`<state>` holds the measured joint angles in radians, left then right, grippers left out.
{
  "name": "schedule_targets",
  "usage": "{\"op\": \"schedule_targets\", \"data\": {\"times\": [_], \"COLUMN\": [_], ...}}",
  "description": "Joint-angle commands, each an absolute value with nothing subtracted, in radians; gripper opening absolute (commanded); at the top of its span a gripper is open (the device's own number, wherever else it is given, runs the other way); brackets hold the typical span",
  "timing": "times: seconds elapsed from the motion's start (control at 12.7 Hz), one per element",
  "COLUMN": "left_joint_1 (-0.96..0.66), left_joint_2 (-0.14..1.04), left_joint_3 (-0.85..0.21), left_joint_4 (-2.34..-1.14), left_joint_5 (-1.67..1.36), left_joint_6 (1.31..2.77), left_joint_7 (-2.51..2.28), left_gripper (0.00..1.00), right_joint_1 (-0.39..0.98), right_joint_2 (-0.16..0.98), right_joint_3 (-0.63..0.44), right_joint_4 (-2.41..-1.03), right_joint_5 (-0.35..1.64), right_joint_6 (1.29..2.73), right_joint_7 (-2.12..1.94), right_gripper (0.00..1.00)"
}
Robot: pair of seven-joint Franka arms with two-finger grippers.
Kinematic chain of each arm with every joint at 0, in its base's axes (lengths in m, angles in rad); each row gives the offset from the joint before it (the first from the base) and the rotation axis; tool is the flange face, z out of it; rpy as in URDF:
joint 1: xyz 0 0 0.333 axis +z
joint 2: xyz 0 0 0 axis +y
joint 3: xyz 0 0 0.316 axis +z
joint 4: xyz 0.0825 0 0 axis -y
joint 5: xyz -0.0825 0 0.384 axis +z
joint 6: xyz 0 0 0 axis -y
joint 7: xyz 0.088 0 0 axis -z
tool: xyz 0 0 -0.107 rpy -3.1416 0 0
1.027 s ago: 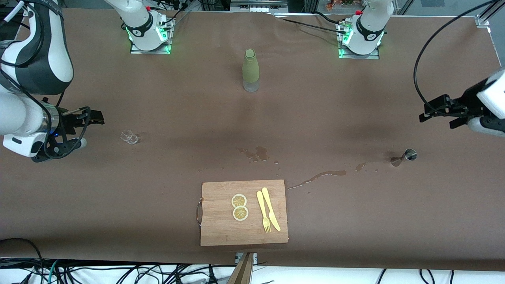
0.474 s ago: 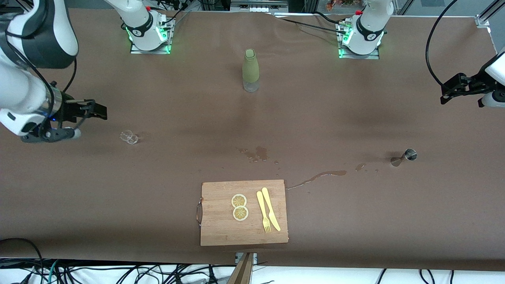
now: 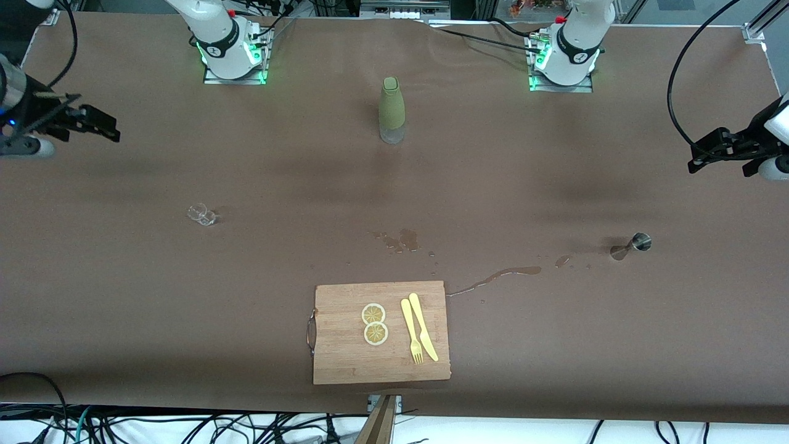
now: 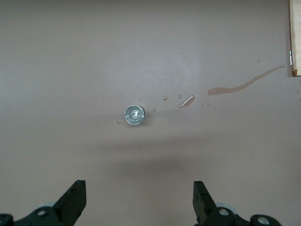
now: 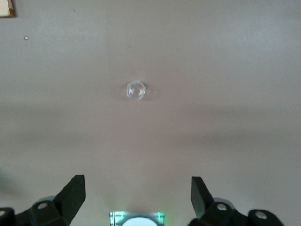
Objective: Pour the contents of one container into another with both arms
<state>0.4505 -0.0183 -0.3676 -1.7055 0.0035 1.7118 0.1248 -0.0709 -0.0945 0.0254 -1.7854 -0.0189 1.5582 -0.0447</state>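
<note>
A small clear glass [image 3: 202, 214] stands on the brown table toward the right arm's end, and a small steel jigger [image 3: 632, 244] stands toward the left arm's end. My right gripper [image 3: 102, 126] hangs open and empty, high over the table's end, apart from the glass. Its wrist view looks down on the glass [image 5: 136, 90], with the right gripper [image 5: 137, 195] wide open. My left gripper [image 3: 696, 157] hangs open and empty above the table's other end. The jigger [image 4: 134, 115] shows below the left gripper [image 4: 138, 202].
A green bottle [image 3: 391, 110] stands upright between the arm bases. A wooden cutting board [image 3: 345, 364] near the front edge carries two lemon slices [image 3: 374, 324], a yellow knife and a fork [image 3: 414, 336]. Spilled liquid [image 3: 505, 273] trails from the board toward the jigger.
My right gripper has pulled up and away from the glass toward the table's end. The left gripper has drawn back from over the jigger toward its own end.
</note>
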Motion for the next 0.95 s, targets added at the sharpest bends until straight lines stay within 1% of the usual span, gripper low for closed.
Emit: {"op": "schedule_targets", "data": {"times": [0.0, 0.16, 0.4, 0.63, 0.87], "left_joint_1": [0.463, 0.463, 0.463, 0.463, 0.463], "left_joint_2": [-0.02, -0.025, -0.021, -0.021, -0.02], "left_joint_3": [-0.373, -0.374, -0.374, -0.374, -0.374], "left_joint_4": [-1.715, -1.715, -1.715, -1.718, -1.717], "left_joint_5": [-0.018, -0.02, -0.018, -0.02, -0.02], "left_joint_6": [1.723, 1.709, 1.706, 1.706, 1.706], "left_joint_7": [0.126, 0.126, 0.126, 0.115, 0.114], "left_gripper": [1.0, 1.0, 1.0, 1.0, 1.0], "right_joint_1": [-0.084, -0.084, -0.084, -0.083, -0.083], "right_joint_2": [-0.132, -0.127, -0.11, -0.084, -0.084], "right_joint_3": [0.048, 0.043, 0.041, 0.041, 0.04], "right_joint_4": [-1.769, -1.755, -1.747, -1.715, -1.717], "right_joint_5": [-0.026, -0.02, -0.012, 0.008, 0.009], "right_joint_6": [1.499, 1.496, 1.543, 1.548, 1.577], "right_joint_7": [-0.022, 0.093, 0.094, 0.089, 0.092], "right_gripper": [1.0, 1.0, 1.0, 1.0, 1.0]}}
